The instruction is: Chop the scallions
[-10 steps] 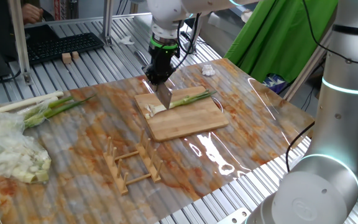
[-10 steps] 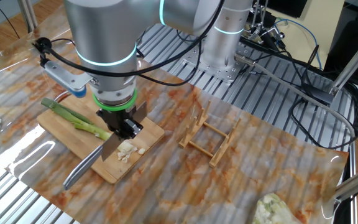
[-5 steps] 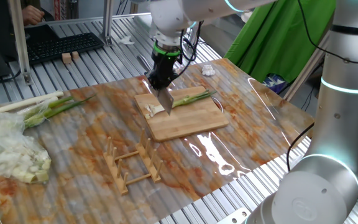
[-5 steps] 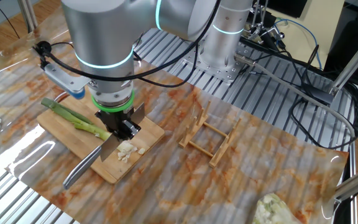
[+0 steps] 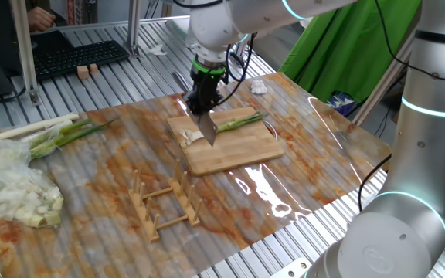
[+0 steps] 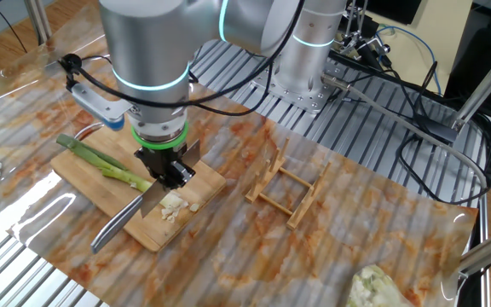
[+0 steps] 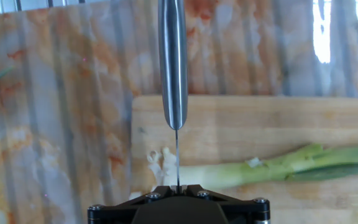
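Bright, even light; glare on glossy tabletop (image 5: 263, 185).

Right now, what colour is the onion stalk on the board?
White at the root, green along the scallion; hand view shows best.

The rectangular bamboo cutting board (image 5: 234, 150) is blocked near its middle by the black two-finger gripper (image 5: 202, 104) clamped on a steel-handled knife (image 6: 130, 217), whose blade stands across the pale green scallion stalk (image 7: 272, 165). The board's bare half toward the slatted wooden rack (image 5: 164, 202) is free. Along the table's far-left edge, a bundle of long whole green stalks (image 5: 49, 133) and a pale heap under clear plastic (image 5: 10, 189) fill the room.
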